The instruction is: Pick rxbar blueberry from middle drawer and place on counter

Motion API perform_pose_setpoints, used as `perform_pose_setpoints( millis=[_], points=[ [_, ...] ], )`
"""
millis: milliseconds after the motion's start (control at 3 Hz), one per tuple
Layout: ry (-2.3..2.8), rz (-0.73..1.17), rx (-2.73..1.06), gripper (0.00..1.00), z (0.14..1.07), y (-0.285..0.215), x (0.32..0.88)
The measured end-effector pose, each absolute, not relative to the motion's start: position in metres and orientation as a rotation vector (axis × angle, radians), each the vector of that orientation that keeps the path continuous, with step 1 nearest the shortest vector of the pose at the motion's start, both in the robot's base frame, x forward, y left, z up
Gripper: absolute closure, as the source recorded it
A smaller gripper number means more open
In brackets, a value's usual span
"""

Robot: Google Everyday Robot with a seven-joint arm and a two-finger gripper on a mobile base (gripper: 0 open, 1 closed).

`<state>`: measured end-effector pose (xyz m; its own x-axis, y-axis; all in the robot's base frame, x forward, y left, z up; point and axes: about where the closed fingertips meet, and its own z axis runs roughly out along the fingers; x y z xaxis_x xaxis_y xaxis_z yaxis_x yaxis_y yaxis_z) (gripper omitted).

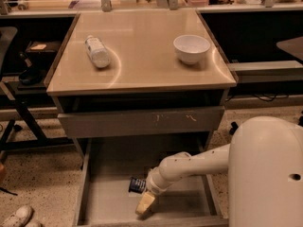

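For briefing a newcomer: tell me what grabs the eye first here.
The big white arm reaches down into the open drawer, its gripper low beside the dark blue snack bar. Above, a tan counter carries a white bottle lying on its side at left and a white bowl at right.

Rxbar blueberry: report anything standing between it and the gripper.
Nothing visible does. The gripper sits inside the middle drawer, slightly nearer the camera than the rxbar blueberry, only bare drawer floor between them.
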<state>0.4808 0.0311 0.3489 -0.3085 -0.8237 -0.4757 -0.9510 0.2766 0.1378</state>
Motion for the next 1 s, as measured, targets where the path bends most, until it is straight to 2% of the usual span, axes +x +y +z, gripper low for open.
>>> perform_pose_setpoints(
  millis=[333,1000],
  points=[
    [2.262,0.568,-1.623,0.19,0.3414,0.0339,0.4792],
    [2.263,0.568,-1.623,0.65,0.3412,0.0344,0.4791]
  ],
)
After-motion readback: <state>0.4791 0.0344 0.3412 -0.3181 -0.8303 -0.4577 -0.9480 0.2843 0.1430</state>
